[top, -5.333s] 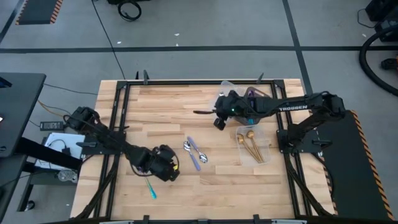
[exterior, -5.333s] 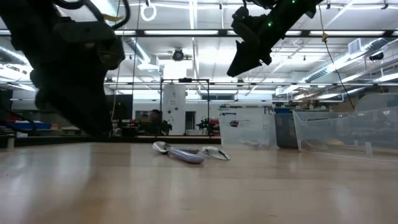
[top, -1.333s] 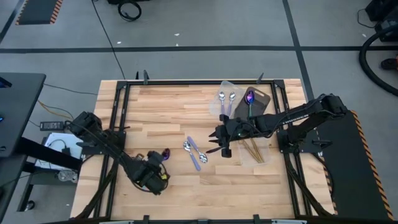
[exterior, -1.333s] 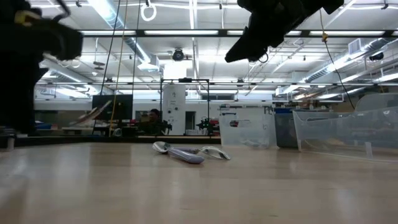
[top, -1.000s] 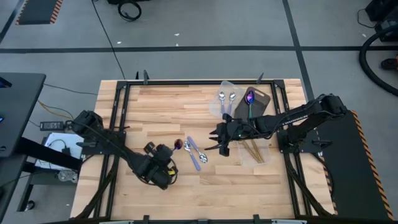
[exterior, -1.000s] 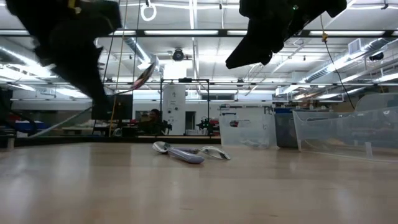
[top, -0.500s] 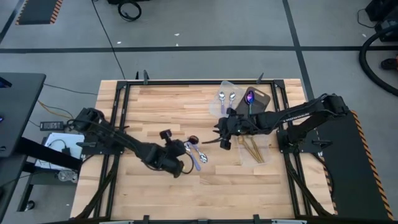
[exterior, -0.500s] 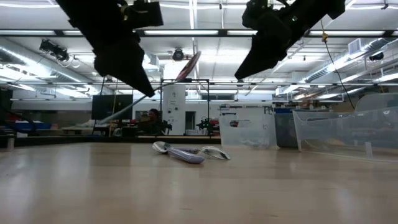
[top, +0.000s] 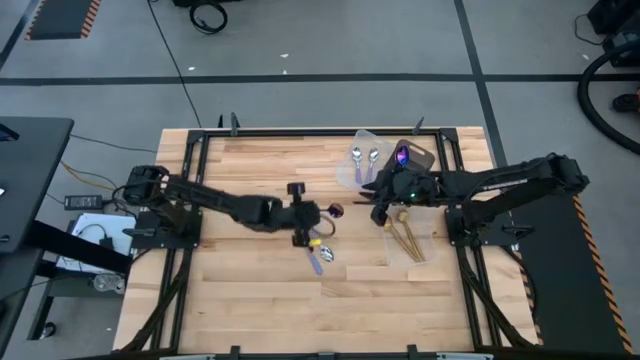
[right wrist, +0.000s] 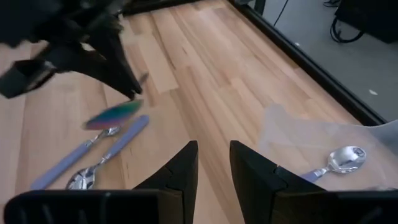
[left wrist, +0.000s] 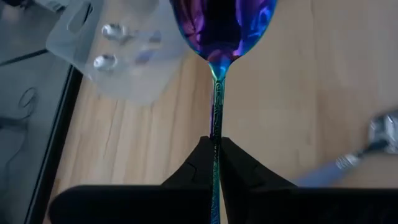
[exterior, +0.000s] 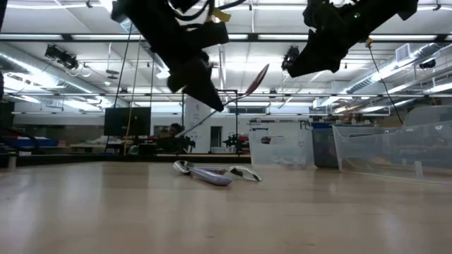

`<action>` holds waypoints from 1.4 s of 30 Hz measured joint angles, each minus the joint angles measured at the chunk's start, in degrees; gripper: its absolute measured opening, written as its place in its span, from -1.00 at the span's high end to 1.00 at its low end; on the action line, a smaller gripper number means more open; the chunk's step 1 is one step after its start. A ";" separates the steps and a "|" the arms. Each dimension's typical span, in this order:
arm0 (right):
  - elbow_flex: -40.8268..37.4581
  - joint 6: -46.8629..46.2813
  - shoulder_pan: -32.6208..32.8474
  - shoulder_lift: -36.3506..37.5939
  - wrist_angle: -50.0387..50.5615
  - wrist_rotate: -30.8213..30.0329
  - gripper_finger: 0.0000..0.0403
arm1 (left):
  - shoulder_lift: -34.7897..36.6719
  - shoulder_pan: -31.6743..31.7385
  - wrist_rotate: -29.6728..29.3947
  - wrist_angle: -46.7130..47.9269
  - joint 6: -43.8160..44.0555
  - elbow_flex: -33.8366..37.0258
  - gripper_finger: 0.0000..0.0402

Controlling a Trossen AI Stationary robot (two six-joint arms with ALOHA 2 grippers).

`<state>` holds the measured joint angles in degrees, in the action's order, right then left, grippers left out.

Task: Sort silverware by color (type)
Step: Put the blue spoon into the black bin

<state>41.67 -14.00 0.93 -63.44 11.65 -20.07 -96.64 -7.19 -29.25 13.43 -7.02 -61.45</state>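
iridescent spoon [top: 334, 211] pinched in left gripper [top: 312, 215] mid-table. right gripper [top: 381, 211] spread. clear tray [top: 364, 140]: two silver spoons [top: 364, 157]; gold spoons [top: 405, 235] in another.

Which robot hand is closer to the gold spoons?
Right. The right gripper hangs open just beside the gold spoons, at their bowl end. The left gripper is out over the middle of the table, shut on the purple-blue spoon.
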 joint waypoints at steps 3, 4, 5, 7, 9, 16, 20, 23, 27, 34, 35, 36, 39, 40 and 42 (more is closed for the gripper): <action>-0.02 -0.91 0.04 1.78 1.03 -0.04 0.49 | 0.00 2.69 2.90 -2.43 -2.04 0.00 0.92; -0.02 -1.05 0.04 2.37 1.28 -0.29 0.49 | 0.00 3.47 3.90 -2.91 -2.57 0.00 0.92; -0.02 -1.05 0.04 3.00 1.53 -0.96 0.49 | 0.00 4.30 4.70 -3.36 -2.74 0.00 0.92; -0.02 -1.18 0.04 4.20 2.50 -2.50 0.49 | 0.00 5.86 7.01 -4.69 -2.48 0.00 0.92; -0.02 -2.38 0.00 4.94 3.52 -3.35 0.49 | 0.00 6.99 8.87 -5.76 -1.29 0.00 0.92; -0.09 -3.87 0.00 3.48 4.30 -3.46 0.49 | -0.42 8.05 10.55 -13.28 -0.85 0.00 0.92; -0.11 -4.39 0.00 3.92 5.88 -4.56 0.49 | -0.44 8.05 10.61 -14.28 -1.16 0.02 0.92; -0.11 -4.49 0.00 4.20 5.60 -6.38 0.49 | -0.44 8.22 10.58 -16.25 -3.43 1.24 0.92; -0.11 -6.81 0.00 3.55 5.18 -8.87 0.49 | -0.49 9.76 10.68 -23.45 -5.67 6.91 0.92; -0.11 -5.86 0.00 -1.43 0.16 -9.32 0.49 | -0.50 13.77 17.41 -36.59 -4.34 11.83 0.92; -0.11 -4.73 0.00 -2.35 -1.06 -9.38 0.49 | -0.50 14.04 17.76 -38.61 -4.14 11.90 0.92; -0.11 -3.54 0.00 -3.22 -2.52 -9.52 0.49 | -0.50 14.26 17.96 -40.81 -4.12 12.00 0.92; -0.11 -0.07 0.04 -4.76 -7.01 -10.54 0.48 | -0.50 14.91 17.98 -46.50 -4.09 12.07 0.92; -0.10 1.43 0.04 -5.21 -9.18 -10.58 0.47 | -0.50 15.10 17.96 -48.67 -3.90 12.07 0.92; -0.10 4.63 0.19 -5.77 -11.81 -10.55 0.43 | -0.50 15.33 17.96 -53.10 -3.66 12.07 0.92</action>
<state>41.57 -9.37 1.12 -69.21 -0.16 -30.62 -97.14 8.14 -11.29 -39.67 -10.68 -49.39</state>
